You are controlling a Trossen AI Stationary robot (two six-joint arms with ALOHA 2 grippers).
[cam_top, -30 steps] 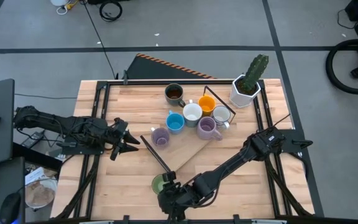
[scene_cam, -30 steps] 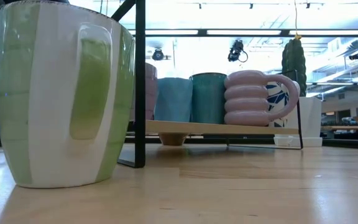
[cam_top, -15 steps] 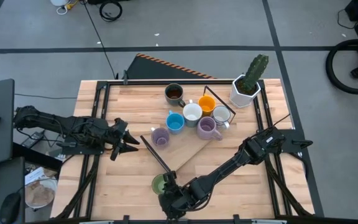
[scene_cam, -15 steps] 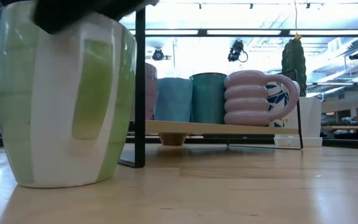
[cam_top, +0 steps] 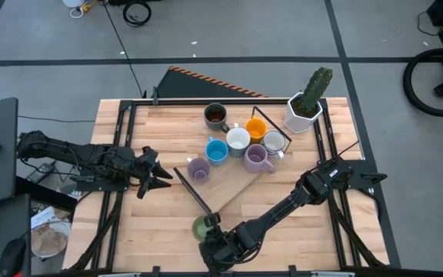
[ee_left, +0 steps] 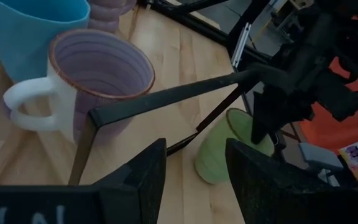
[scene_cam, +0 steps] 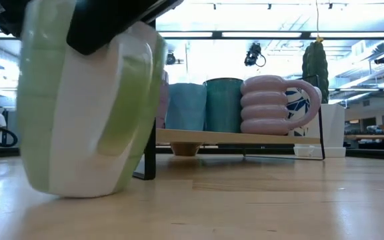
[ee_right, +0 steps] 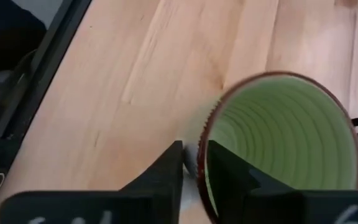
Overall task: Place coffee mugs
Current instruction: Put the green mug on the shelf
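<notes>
Empty green mug (ee_right: 278,149), tilted, in right hand (ee_right: 193,163)

Green mug (scene_cam: 89,113), white-striped with a brown rim, sits tilted in the right gripper (ee_right: 194,163), whose fingers pinch its rim. Beyond it cluster purple (cam_top: 198,168), blue (cam_top: 217,151), white (cam_top: 238,139), orange (cam_top: 256,128), brown (cam_top: 215,115) mugs, upright

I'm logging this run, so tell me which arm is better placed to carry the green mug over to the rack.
Right. The right gripper has its jaws clamped on the rim of the green mug, which is already tilting. The left gripper hangs open at the table's left side, away from that mug.
</notes>
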